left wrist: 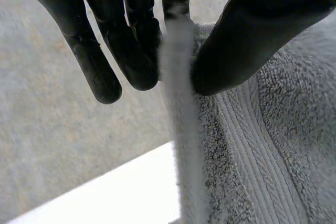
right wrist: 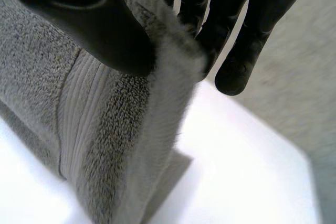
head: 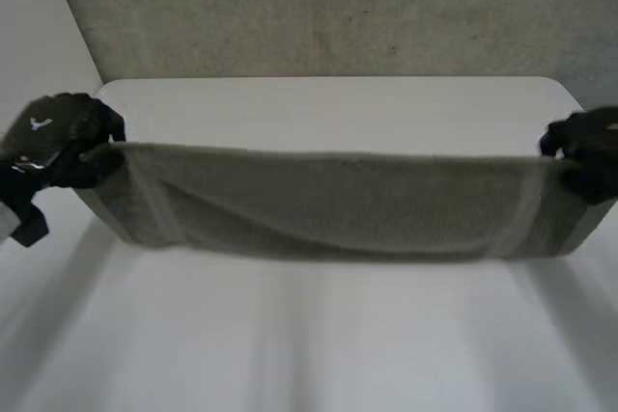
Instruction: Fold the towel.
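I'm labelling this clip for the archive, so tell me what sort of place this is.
Probably a robot lab or test bench, not a home: a white table, a plain grey wall behind it, and the left hand and right hand pinching a grey towel stretched between them.

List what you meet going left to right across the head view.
The left robot hand, pinching one end → towel, held stretched above the table → right robot hand, pinching the other end.

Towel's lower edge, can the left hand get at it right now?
Probably not: the left hand pinches one upper corner of the grey towel, the right hand the other; it hangs stretched.
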